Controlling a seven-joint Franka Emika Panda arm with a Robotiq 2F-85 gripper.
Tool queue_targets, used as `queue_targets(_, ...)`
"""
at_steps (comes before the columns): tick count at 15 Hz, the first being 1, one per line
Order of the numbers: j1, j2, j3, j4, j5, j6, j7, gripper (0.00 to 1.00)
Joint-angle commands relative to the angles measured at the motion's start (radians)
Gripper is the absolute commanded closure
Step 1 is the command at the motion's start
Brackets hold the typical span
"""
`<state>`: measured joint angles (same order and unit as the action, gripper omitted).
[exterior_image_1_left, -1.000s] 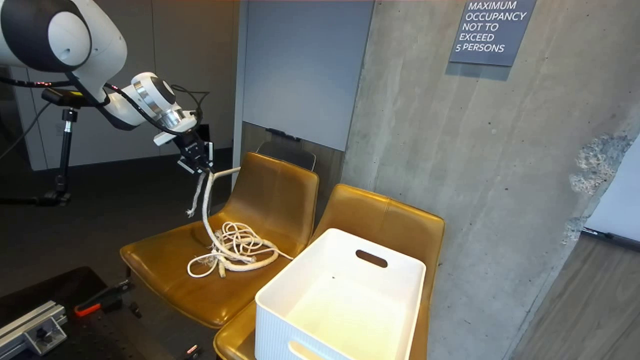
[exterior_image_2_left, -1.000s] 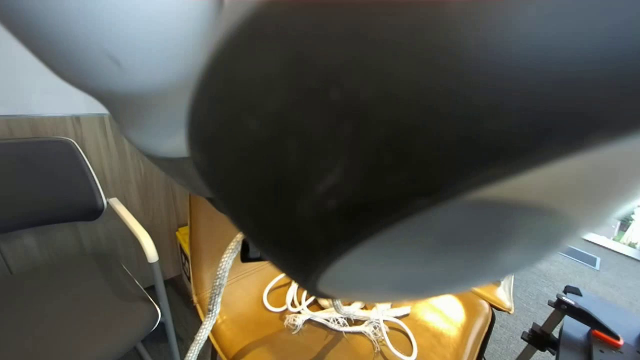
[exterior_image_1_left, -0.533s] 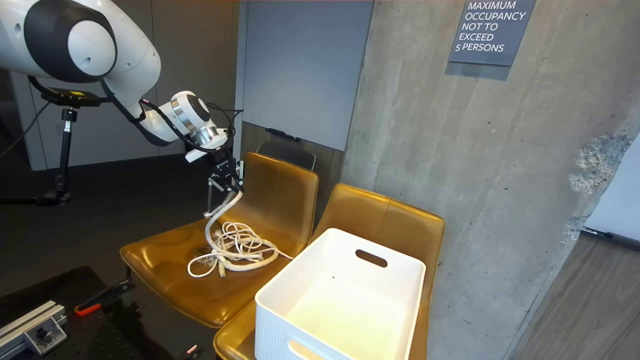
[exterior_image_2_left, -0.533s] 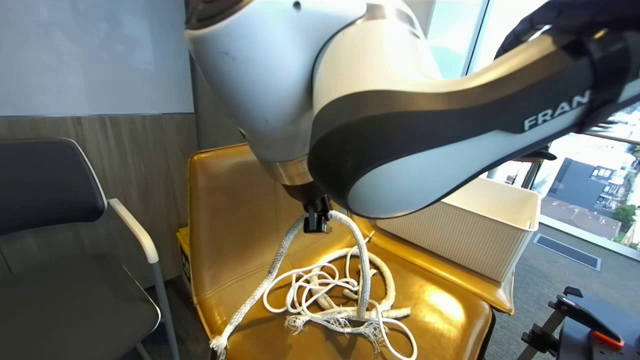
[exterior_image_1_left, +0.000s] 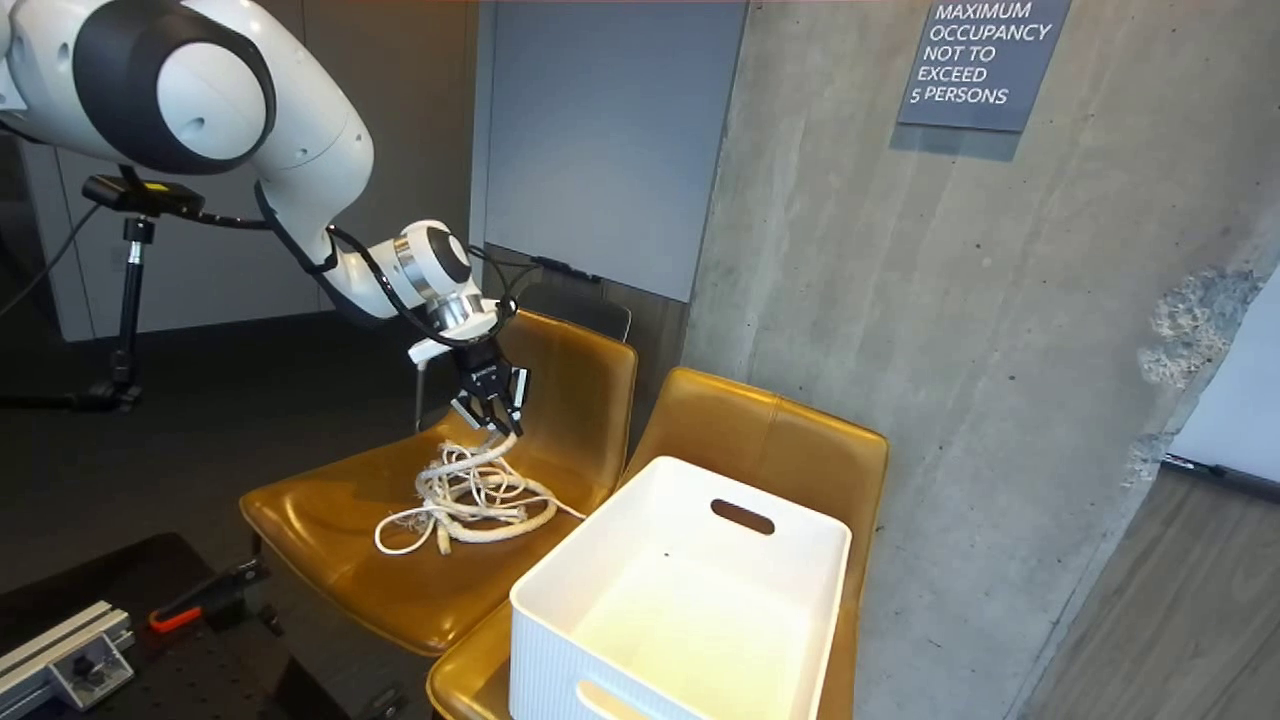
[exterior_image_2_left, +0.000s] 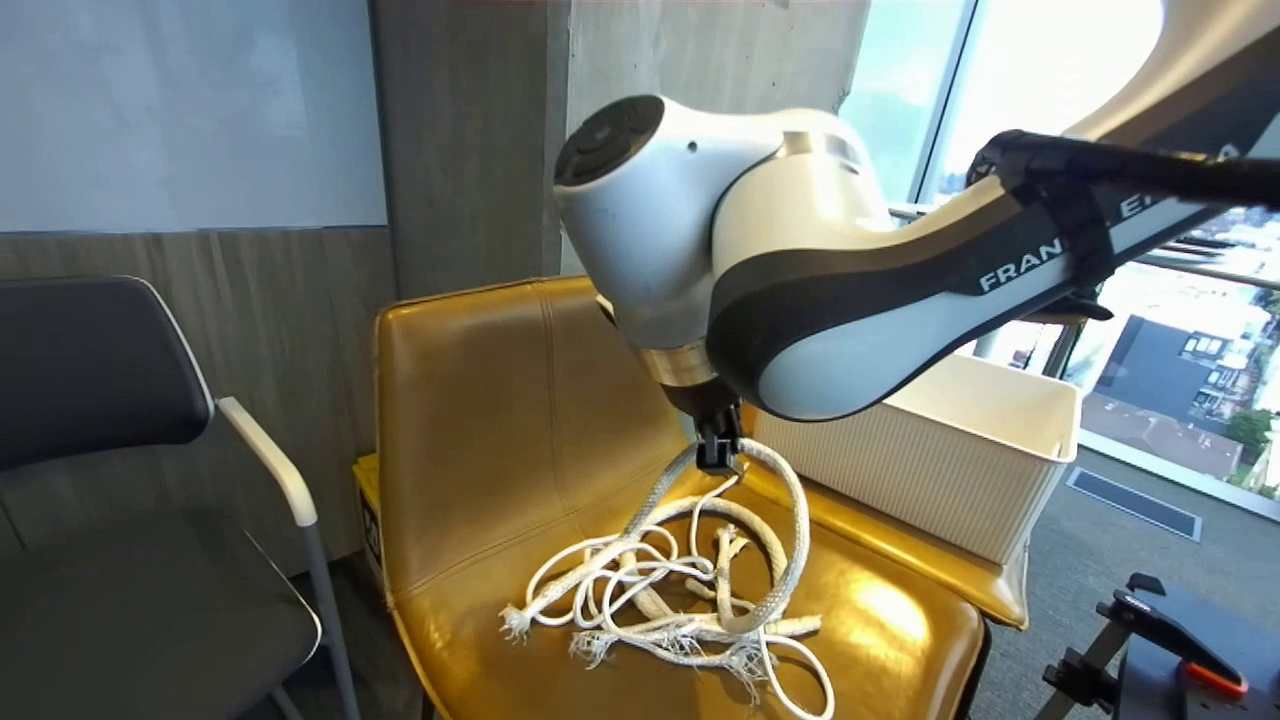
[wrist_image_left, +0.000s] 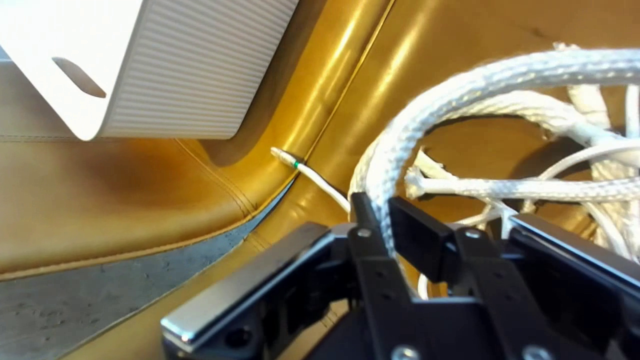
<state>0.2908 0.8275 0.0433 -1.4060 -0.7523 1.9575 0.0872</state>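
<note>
My gripper (wrist_image_left: 379, 202) is shut on a thick white braided rope (wrist_image_left: 450, 90), which passes between the two black fingers (wrist_image_left: 420, 235). Above the seat of the tan chair (exterior_image_2_left: 470, 400), the held rope bends over the gripper (exterior_image_2_left: 718, 458) and falls on both sides. One frayed end of this rope (exterior_image_2_left: 560, 590) lies over the pile's near left side. Beneath are tangled white cords (exterior_image_1_left: 490, 530) and thick rope pieces with frayed ends. In an exterior view the gripper (exterior_image_1_left: 502, 425) is just above the pile, close to the chair's backrest.
A white ribbed bin (exterior_image_1_left: 600, 660) stands on the adjoining tan chair (exterior_image_1_left: 780, 410). One thin cord (wrist_image_left: 320, 181) reaches across the gap between the seats. A dark armchair (exterior_image_2_left: 90, 380) stands alongside. A dark table carries an aluminium profile (exterior_image_1_left: 60, 655) and an orange-handled clamp (exterior_image_1_left: 205, 605).
The arm has swung in over the chair and come down, carrying the rope toward the bin's side. The rope's frayed end has moved from beyond the seat's edge onto the chair. The grip stays the same.
</note>
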Motion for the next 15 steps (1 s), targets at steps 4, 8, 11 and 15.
queue_targets(4,-0.044,-0.043,0.004,-0.124,0.017,0.149,-0.021,0.40)
queue_targets(8,-0.086,-0.102,0.030,-0.247,0.053,0.315,-0.039,0.10)
queue_targets(11,-0.163,-0.153,0.062,-0.348,0.185,0.445,-0.131,0.00)
queue_targets(15,-0.302,-0.199,0.104,-0.396,0.440,0.483,-0.382,0.00)
